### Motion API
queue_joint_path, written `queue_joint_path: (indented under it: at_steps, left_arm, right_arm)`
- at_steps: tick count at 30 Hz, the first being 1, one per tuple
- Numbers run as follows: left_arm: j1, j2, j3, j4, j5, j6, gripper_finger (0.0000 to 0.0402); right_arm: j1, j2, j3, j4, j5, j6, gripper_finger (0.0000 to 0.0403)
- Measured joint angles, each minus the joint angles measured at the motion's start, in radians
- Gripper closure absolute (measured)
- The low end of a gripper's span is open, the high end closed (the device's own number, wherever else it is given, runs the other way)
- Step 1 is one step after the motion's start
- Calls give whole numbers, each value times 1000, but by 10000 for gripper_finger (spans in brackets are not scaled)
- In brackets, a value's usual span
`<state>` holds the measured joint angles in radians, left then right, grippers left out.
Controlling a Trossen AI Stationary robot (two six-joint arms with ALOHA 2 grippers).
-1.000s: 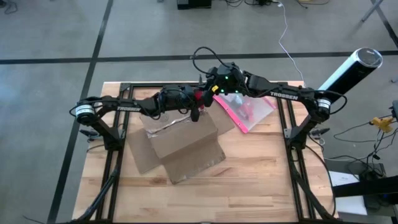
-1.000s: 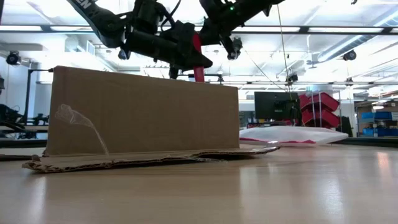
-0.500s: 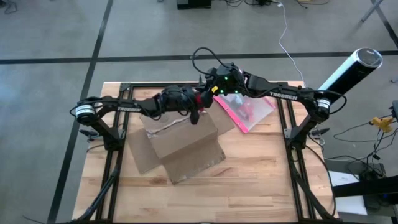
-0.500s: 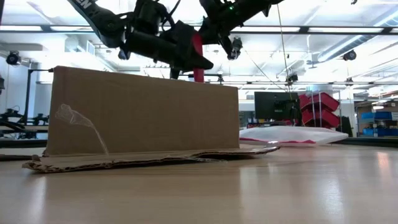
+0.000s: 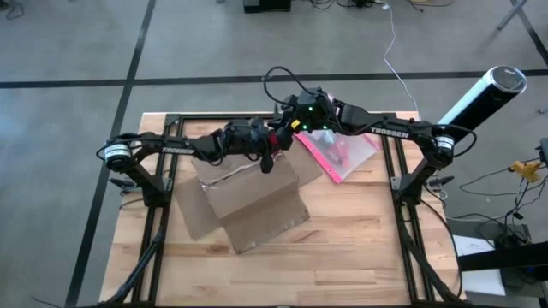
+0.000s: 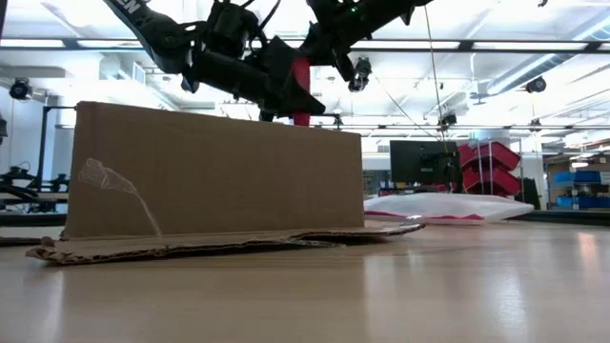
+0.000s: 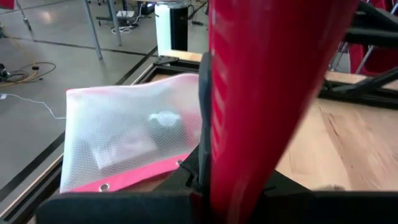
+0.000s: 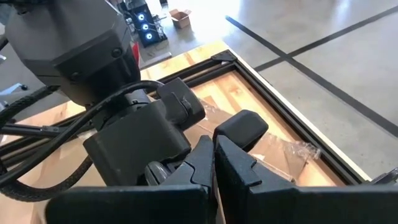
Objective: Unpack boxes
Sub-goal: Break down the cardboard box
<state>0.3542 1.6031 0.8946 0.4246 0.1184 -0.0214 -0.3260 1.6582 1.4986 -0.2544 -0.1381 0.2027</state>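
The brown cardboard box (image 5: 253,192) lies on the table's middle, its flaps spread flat on the wood (image 6: 214,171). My left gripper (image 5: 271,152) hangs over the box's far edge, shut on a red stick-like thing (image 6: 301,90). My right gripper (image 5: 289,130) hovers shut just beyond it, close to the red thing's upper end; the right wrist view shows its fingers (image 8: 214,155) closed behind the left gripper's body. A pink-edged translucent pouch (image 5: 341,150) lies flat to the right of the box. My left gripper pinches the red thing's shaft (image 7: 267,93) between its two fingers, which come slanting down from the table's left. The thing stands about upright, clear of the table, and its lower end (image 6: 301,118) drops behind the box's top edge. My right gripper: I cannot tell whether it touches the red thing.
Dark metal frame rails (image 5: 163,188) run along the table's left, right and far sides. A loose curl of clear tape (image 6: 114,181) sticks to the box's near wall. Bare wood (image 5: 360,257) lies toward the near right corner.
The box has slid a little toward the table's left. My left gripper has kept the red thing upright over the box's far edge.
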Motion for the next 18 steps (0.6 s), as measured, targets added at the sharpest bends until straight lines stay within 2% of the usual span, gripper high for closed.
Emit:
queue_joint_path:
  at_steps: [13, 18]
  left_arm:
    - [0, -1, -39, 4, -8, -20, 379]
    - [-1, -1, -40, 5, -5, -23, 379]
  right_arm:
    - [2, 1, -2, 4, -33, -14, 403]
    - [1, -20, 0, -60, -26, -46, 403]
